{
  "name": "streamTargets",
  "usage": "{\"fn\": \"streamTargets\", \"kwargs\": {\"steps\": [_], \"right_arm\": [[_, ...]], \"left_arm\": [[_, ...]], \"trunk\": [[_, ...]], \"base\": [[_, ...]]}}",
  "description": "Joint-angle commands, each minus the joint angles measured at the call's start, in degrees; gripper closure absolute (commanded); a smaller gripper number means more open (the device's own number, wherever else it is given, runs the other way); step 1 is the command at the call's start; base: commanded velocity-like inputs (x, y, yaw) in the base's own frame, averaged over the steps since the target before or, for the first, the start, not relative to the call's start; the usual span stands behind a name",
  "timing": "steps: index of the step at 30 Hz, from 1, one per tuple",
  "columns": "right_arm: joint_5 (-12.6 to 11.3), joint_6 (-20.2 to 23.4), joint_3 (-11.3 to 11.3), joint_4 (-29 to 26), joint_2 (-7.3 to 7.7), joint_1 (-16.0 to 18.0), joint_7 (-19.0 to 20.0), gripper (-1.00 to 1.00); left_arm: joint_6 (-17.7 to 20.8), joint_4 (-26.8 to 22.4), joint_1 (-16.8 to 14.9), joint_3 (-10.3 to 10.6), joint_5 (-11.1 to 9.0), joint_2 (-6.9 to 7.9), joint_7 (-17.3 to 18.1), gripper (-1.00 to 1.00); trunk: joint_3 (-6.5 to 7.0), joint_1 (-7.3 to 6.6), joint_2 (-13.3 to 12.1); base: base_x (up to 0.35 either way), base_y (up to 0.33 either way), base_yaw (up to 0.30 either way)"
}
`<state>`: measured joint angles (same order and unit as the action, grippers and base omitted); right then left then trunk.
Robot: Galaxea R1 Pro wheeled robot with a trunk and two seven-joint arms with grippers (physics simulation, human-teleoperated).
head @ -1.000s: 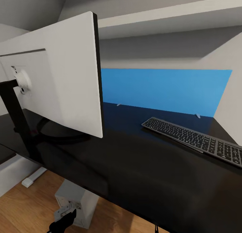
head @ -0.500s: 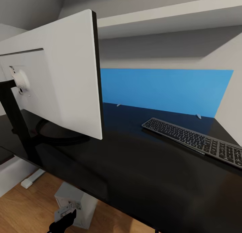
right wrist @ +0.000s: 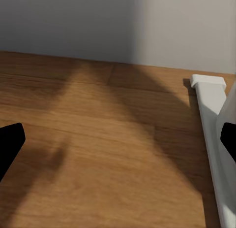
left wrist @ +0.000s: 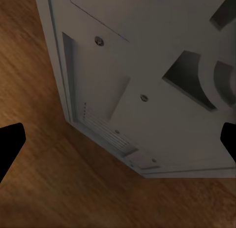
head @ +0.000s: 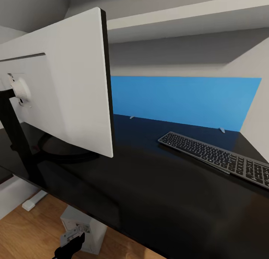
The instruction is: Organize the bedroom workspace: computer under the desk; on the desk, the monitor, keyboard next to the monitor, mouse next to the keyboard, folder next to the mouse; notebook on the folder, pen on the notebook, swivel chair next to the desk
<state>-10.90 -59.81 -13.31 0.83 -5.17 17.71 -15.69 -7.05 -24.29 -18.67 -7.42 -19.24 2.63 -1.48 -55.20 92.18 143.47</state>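
The monitor point(head: 63, 91) stands on the glossy black desk point(head: 149, 184) at the left, its white back and black stand toward me. To its right, near the blue back panel point(head: 186, 100), the keyboard point(head: 216, 158) lies flat on the desk. Below the desk's front edge the silver-grey computer point(head: 84, 229) stands on the wooden floor. My left gripper point(left wrist: 118, 139) is open and hangs close over a grey panel of the computer point(left wrist: 147, 65), not touching it. My right gripper point(right wrist: 118, 139) is open over bare floor boards.
A white desk foot point(head: 31, 201) rests on the floor at the left, and the white desk foot point(right wrist: 214, 119) runs beside my right gripper. A grey wall point(right wrist: 98, 21) rises behind the floor there. A pale shelf point(head: 186, 16) spans the wall above the desk.
The whole head view has shifted slightly, so the camera moved. The monitor, keyboard and computer have kept their places, and the left arm still hangs by the computer.
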Motion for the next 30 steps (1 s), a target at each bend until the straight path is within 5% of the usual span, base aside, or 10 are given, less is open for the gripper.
{"fn": "streamTargets", "kwargs": {"steps": [1,30], "right_arm": [[-0.53,-0.19,-0.5,0.1,-0.02,0.05,-0.05,-1.0],[-0.53,-0.19,-0.52,0.05,-0.04,0.05,-0.05,-1.0]], "left_arm": [[-0.16,-0.05,-0.05,0.12,-0.53,0.01,-0.01,-1.0],[-0.16,-0.04,-0.05,0.12,-0.53,0.01,-0.01,-1.0]], "trunk": [[-0.05,-0.01,0.02],[-0.05,-0.01,0.02]], "base": [[0.002,0.0,0.0],[0.0,0.0,0.0]]}}
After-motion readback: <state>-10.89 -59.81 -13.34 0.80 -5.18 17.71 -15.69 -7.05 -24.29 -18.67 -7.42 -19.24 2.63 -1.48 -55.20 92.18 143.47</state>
